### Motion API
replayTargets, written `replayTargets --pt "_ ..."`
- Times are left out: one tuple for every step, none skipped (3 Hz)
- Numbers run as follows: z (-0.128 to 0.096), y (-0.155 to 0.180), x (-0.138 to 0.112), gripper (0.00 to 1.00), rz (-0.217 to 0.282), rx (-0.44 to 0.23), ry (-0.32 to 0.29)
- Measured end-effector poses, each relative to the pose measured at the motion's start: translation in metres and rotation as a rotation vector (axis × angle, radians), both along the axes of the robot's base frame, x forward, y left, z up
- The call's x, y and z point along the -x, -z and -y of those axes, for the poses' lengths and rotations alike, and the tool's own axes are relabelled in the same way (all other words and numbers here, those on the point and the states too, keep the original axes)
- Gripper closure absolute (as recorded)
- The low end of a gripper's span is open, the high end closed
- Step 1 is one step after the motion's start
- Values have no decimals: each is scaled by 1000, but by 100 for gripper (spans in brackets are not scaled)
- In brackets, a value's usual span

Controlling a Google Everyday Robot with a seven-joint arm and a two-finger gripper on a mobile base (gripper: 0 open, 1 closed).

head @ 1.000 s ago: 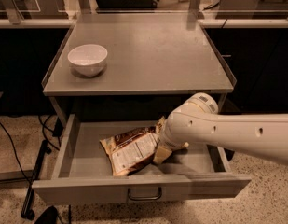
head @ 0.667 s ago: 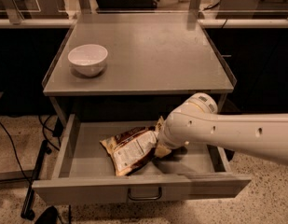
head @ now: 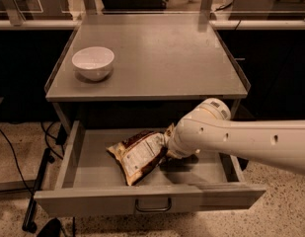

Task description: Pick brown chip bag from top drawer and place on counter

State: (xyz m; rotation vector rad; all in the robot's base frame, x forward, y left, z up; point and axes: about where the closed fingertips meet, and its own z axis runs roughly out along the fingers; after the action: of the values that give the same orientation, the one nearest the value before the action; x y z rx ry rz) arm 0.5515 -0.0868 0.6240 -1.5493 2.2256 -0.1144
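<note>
The brown chip bag [head: 138, 154] lies in the open top drawer [head: 93, 152], label side up, with its right end tilted up against my arm. My gripper [head: 170, 148] is at the bag's right end, inside the drawer and hidden behind the white wrist housing. The white forearm reaches in from the right, over the drawer's right side. The grey counter [head: 157, 58] above the drawer is flat, with low side rims.
A white bowl [head: 93, 62] sits on the counter's left side. A pale ledge with glass panels [head: 152, 19] runs behind the counter. Cables [head: 14, 157] and a dark stand foot [head: 36, 201] lie on the speckled floor to the left. The drawer front carries a loop handle [head: 153, 205].
The bag's right end has crumpled and the bag has stayed in about the same place. The arm has barely moved.
</note>
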Motion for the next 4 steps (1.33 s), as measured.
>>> replayTargets --pt "0 0 0 100 0 0 0" --pt "1 -13 6 100 2 5 10" --pt "6 -31 14 100 7 12 27" --pt "11 -50 23 100 11 20 42"
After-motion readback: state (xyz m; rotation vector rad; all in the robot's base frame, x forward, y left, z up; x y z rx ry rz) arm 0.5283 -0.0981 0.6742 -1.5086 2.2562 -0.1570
